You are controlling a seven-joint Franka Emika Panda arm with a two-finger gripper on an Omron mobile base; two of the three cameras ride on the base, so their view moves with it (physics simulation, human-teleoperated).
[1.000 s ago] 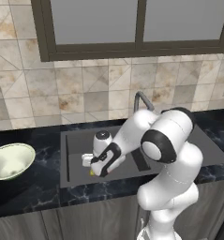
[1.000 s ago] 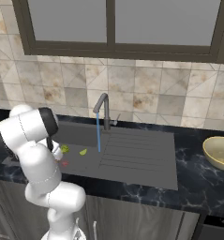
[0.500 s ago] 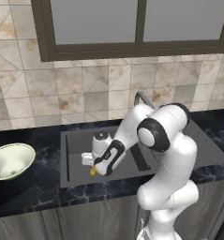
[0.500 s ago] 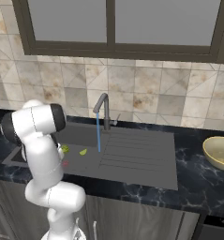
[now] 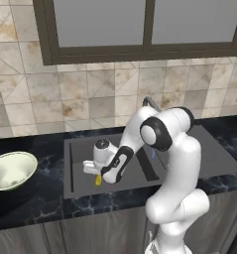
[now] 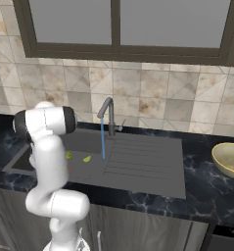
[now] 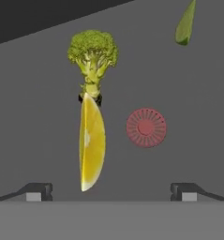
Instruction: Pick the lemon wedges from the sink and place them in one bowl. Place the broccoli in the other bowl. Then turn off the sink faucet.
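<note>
Hand (image 7: 111,190) open above sink (image 7: 38,117), glossy yellow lemon wedge (image 7: 92,143) touching knobbly green broccoli (image 7: 93,58) stem

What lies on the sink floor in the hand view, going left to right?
Yellow lemon wedge, with the broccoli just past its far tip, → red drain → green wedge.

I can read no text, label, brand, number or sign anywhere; nothing legible on any surface in front of me.
</note>
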